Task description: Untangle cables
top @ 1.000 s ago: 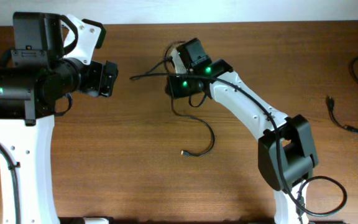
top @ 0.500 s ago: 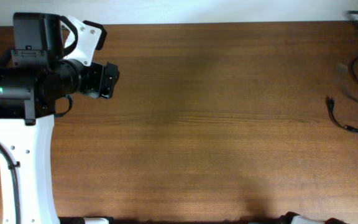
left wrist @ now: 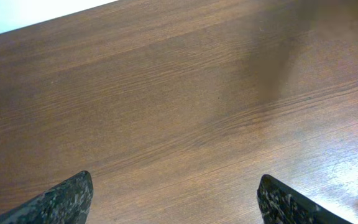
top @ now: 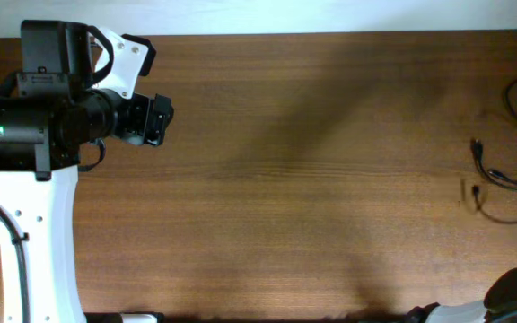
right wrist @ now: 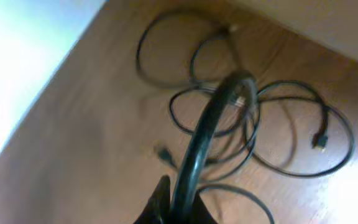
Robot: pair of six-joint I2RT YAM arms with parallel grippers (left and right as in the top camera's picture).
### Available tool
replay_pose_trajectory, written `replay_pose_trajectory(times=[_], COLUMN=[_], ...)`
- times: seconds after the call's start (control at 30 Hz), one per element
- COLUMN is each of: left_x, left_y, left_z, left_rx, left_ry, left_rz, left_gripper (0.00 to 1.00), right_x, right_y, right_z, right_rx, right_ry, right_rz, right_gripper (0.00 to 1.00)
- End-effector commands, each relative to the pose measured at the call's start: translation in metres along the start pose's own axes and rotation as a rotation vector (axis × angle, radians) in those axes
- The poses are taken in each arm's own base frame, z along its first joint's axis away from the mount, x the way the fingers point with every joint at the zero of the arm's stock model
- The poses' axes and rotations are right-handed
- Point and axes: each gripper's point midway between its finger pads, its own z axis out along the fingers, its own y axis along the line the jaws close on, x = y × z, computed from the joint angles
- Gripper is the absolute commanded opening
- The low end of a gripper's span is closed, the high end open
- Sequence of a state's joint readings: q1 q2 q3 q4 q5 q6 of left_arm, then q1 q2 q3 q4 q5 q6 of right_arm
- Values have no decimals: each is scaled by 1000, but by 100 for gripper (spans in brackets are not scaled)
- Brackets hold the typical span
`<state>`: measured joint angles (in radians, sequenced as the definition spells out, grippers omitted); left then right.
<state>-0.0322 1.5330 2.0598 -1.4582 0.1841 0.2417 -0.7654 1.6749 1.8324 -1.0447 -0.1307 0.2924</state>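
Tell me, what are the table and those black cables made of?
The table looks like wood or a wood-look top: it is brown with long grain lines and a soft sheen where light hits it. The cables look like thin cords with smooth black rubber or plastic skin, bendy enough to lie in loops. One plug end has a pale tip, maybe metal, but it is too blurred to be sure.
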Motion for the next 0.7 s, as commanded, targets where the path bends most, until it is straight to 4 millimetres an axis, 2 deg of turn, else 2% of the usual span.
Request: replay_pose_trajectory(times=[0.0, 0.07, 0.1, 0.13, 0.17, 0.2, 0.23, 0.3, 0.33, 0.4, 0.5, 0.53, 0.6, 0.67], left_x=[1, 2, 4, 6, 7, 6, 6, 7, 7, 9, 9, 8, 6, 5], left_y=[-2, -2, -2, -3, -3, -5, -7, -8, -8, -8, -8, -11, -17, -20], left_z=[3, 3, 3, 3, 3, 3, 2, 2, 2, 2, 2, 2, 2, 1], left_rx=[16, 17, 19, 21, 23, 32, 46, 48, 49, 50, 52, 69, 103, 120], left_ry=[7, 12, 19, 27, 31, 29, 29, 29, 32, 38, 37, 31, 18, 14], left_rz=[-17, -13, -11, -13, -14, -13, -14, -15, -15, -15, 23, 32, 54, 54], left_gripper=[85, 85, 85, 85, 85, 85, 85, 85, 85, 85, 85, 85, 84, 84], right_x=[-47, -91, -103, -110, -107, -95, -83, -49, -37, -28, -19, -3, 24, 55], right_y=[9, 11, 11, 12, 11, 9, 6, -3, -5, -1, 43, 90, 128, 149], right_z=[-22, -45, -48, -40, -24, 4, 25, 67, 76, 78, 57, 25, -7, -31], right_rx=[-339, -498, -510, -519, -516, -507, -491, -453, -440, -449, -619, -789, -838, -778], right_ry=[-99, -244, -294, -313, -284, -211, -150, 3, 52, 94, 141, 147, 149, 147], right_rz=[178, 199, 174, 158, 164, 178, 175, 193, 211, 221, 164, -21, -207, -392], right_gripper=[4, 4, 4, 4, 4, 68, 96, 99, 99, 99, 99, 99, 99, 99])
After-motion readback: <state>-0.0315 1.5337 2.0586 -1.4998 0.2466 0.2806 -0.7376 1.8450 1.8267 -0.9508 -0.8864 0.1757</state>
